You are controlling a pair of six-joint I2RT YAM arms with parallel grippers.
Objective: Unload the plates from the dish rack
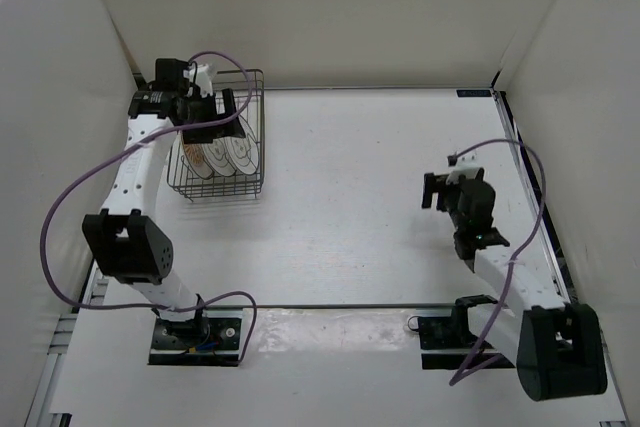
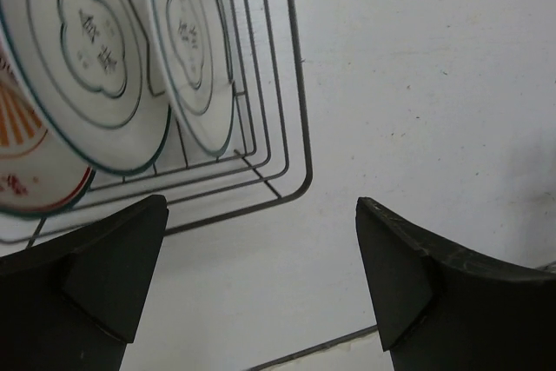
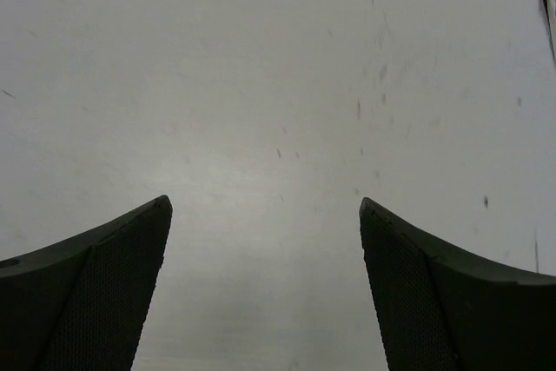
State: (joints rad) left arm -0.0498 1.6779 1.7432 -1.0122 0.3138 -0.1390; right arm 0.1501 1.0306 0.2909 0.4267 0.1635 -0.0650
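Note:
The dark wire dish rack [image 1: 256,129] stands at the far left of the table. Three plates stand upright in it: an orange sunburst plate [image 1: 197,159] and two grey-ringed plates [image 1: 220,155] [image 1: 243,152]. My left gripper [image 1: 240,107] hovers open and empty over the rack's far end. In the left wrist view the ringed plates [image 2: 87,49] [image 2: 193,49] and the orange plate [image 2: 22,154] lie up and left of my open left gripper [image 2: 261,215], with the rack's rim [image 2: 300,128] between. My right gripper [image 1: 430,191] is open and empty over bare table, as the right wrist view [image 3: 265,210] shows.
White walls enclose the table on the left, back and right. A dark strip [image 1: 474,94] lies at the back right corner. A purple cable [image 1: 75,187] loops beside the left arm. A seam [image 1: 330,305] runs across the table near the arm bases.

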